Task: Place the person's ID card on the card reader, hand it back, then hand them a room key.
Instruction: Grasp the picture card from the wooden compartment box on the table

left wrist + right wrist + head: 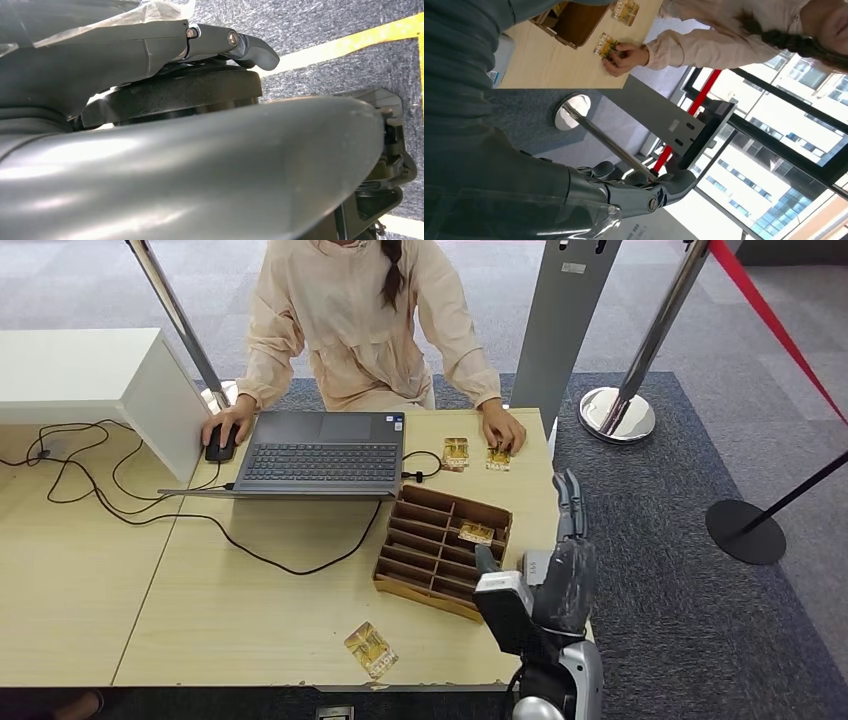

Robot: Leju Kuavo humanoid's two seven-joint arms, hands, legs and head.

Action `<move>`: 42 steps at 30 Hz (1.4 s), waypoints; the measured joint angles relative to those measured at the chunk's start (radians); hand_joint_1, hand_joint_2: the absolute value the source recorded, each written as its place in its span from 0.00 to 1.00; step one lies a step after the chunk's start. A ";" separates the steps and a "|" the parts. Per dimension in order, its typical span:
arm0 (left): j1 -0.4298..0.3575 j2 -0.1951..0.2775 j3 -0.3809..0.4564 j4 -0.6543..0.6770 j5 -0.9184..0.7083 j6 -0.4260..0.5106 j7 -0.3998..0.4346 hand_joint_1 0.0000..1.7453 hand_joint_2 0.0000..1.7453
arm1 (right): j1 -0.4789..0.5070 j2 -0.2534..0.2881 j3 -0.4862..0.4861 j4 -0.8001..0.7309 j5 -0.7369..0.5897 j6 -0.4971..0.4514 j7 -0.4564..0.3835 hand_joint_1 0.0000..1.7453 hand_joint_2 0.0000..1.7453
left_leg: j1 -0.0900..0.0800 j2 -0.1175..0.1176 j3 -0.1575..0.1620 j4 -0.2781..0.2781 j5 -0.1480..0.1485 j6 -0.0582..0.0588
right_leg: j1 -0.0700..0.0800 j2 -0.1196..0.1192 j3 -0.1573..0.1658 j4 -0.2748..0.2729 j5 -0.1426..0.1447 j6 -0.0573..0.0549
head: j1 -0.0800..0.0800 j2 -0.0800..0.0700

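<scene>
A person sits across the wooden table [250, 610], their fingers resting on a gold-patterned card [498, 457] [605, 45]. A second such card [455, 452] [625, 9] lies beside it. A third card [476, 532] sits in a brown slotted box [420, 530], and another [370, 648] lies near the front edge. A small white device [535, 563] [504, 52], apparently the card reader, sits at the table's right edge. My right hand [567, 560] [624, 190] hovers over that edge with its fingers straight, holding nothing. My left hand [220, 45] hangs low beside my body, empty.
An open laptop [322, 455] with cables and a mouse [219, 445] under the person's other hand sits left of centre. A white raised counter [90, 375] stands at far left. Chrome posts [618, 412] with red rope and a grey stand [565, 320] flank the right side.
</scene>
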 joint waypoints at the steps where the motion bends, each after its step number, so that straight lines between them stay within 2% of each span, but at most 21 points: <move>1: 0.000 0.000 0.000 0.000 0.001 0.001 0.001 0.00 0.00 | -0.004 -0.001 0.001 0.005 0.013 0.000 0.019 0.00 1.00 | 0.000 0.000 0.000 0.000 0.000 0.000 | 0.000 0.000 0.000 0.000 0.000 0.000 | 0.000 0.000; 5: -0.001 0.000 0.000 0.000 0.006 0.004 0.004 0.00 0.00 | -0.019 -0.010 0.008 0.026 0.045 0.000 0.081 0.00 1.00 | 0.000 0.000 0.000 0.000 0.000 0.000 | 0.000 0.000 0.000 0.000 0.000 0.000 | 0.000 0.000; 17: -0.002 0.000 0.000 0.000 0.017 0.005 0.004 0.00 0.00 | -0.046 -0.052 0.071 0.103 0.130 0.000 0.182 0.00 1.00 | 0.000 0.000 0.000 0.000 0.000 0.000 | 0.000 0.000 0.000 0.000 0.000 0.000 | 0.000 0.000; 42: -0.002 0.001 -0.001 -0.001 0.038 0.013 -0.001 0.00 0.00 | -0.082 -0.080 0.141 0.183 0.201 0.000 0.191 0.00 1.00 | 0.000 0.000 0.000 0.000 0.000 0.000 | 0.000 0.000 0.000 0.000 0.000 0.000 | 0.000 0.000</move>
